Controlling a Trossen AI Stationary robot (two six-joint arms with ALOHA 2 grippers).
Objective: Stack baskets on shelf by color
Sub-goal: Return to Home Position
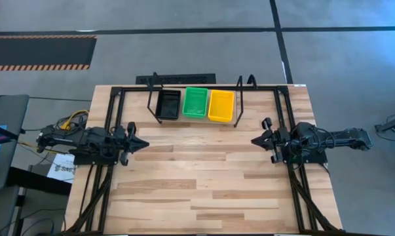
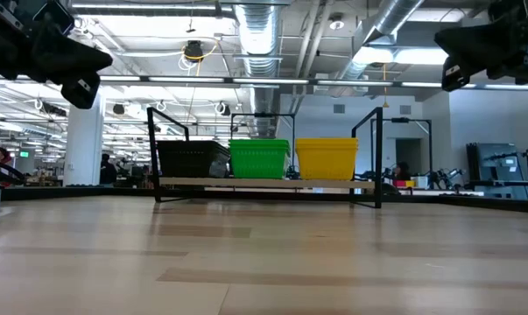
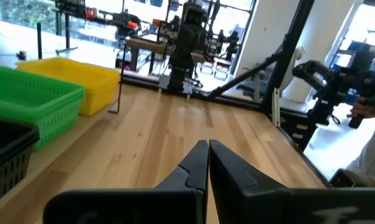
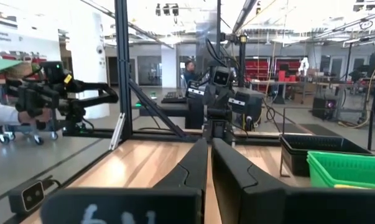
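Note:
Three basket stacks stand side by side on the shelf [image 1: 194,122] near the table's far edge: black baskets [image 1: 168,104], green baskets [image 1: 196,102], yellow baskets [image 1: 221,105]. In the low view the black baskets [image 2: 192,159], green baskets [image 2: 259,158] and yellow baskets [image 2: 326,158] rest by their bottoms on the wooden plank [image 2: 264,183]. My left gripper [image 1: 145,141] hangs shut above the table's left side, my right gripper [image 1: 254,140] slightly open above its right side; both point toward the middle and touch nothing. The left wrist view shows shut fingertips [image 3: 208,148], the right wrist view slightly open ones.
The shelf's black wire loops [image 1: 241,82] rise at both ends. A black frame [image 1: 283,118] runs round the tabletop. Bare wooden tabletop [image 1: 197,177] lies between and in front of the grippers. A person's hand [image 4: 13,115] holds a device beyond the table.

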